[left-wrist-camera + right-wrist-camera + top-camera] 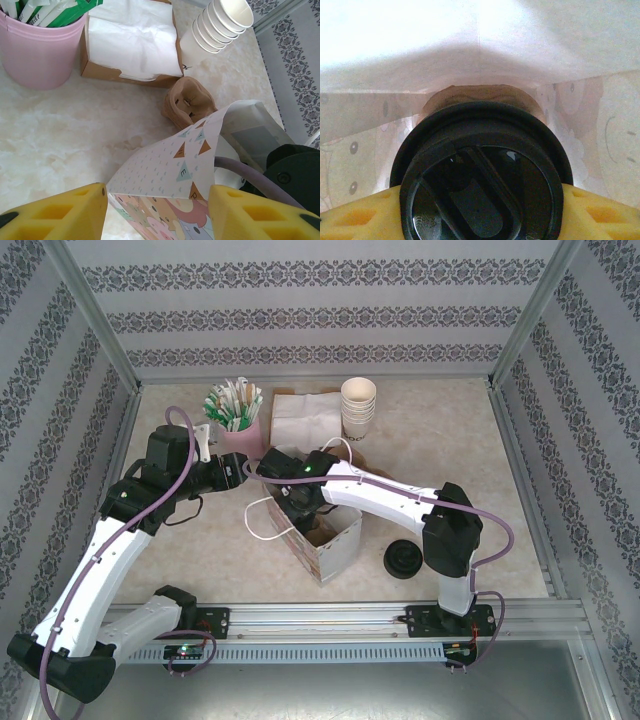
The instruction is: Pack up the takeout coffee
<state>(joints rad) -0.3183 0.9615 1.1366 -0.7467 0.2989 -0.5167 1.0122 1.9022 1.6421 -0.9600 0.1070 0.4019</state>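
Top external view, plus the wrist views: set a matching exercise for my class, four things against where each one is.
Things:
1 pink cup
2 stack of paper cups
3 pile of black lids
4 coffee cup with lid

Places:
A inside the paper bag
B at the back, right of the napkins
C near the front, right of the bag
D at the back, left of the napkins

Pairs: 1-D; 2-B; 3-C; 4-A
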